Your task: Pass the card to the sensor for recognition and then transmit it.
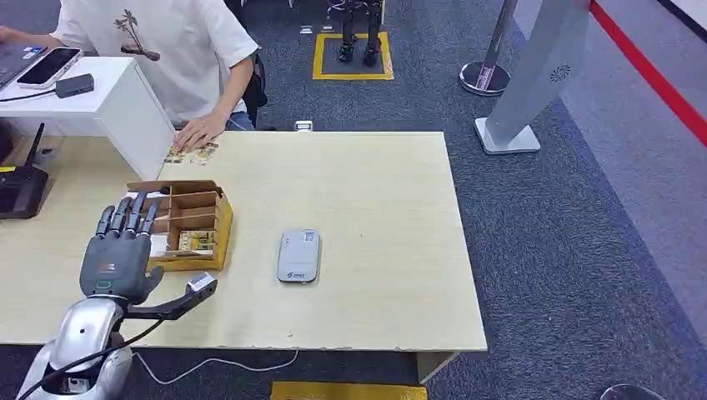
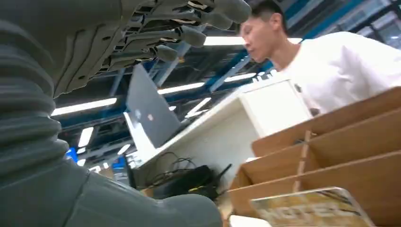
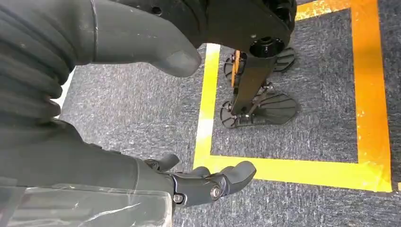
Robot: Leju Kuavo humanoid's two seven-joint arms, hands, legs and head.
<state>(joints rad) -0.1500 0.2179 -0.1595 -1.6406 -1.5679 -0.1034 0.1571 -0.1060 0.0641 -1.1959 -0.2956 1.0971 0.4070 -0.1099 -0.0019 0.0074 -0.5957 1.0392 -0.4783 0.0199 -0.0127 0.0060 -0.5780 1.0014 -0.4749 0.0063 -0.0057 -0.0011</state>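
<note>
A card (image 1: pixel 196 242) is seen standing upright in the box's (image 1: pixel 218 218) near compartment, long axis toward the sensor (image 1: pixel 298 256), beside the left hand (image 1: pixel 121 250), spread and empty.

Pale wood table (image 1: pixel 375 250) on grey carpet (image 1: pixel 567 250), yellow floor tape (image 1: pixel 352 77), ceiling strip lights (image 2: pixel 82 106), possibly blue beams.

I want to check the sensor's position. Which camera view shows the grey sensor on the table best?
The head view: the sensor lies whole and unobstructed on the table, right of the wooden box. Neither wrist view gives anything of it.
</note>
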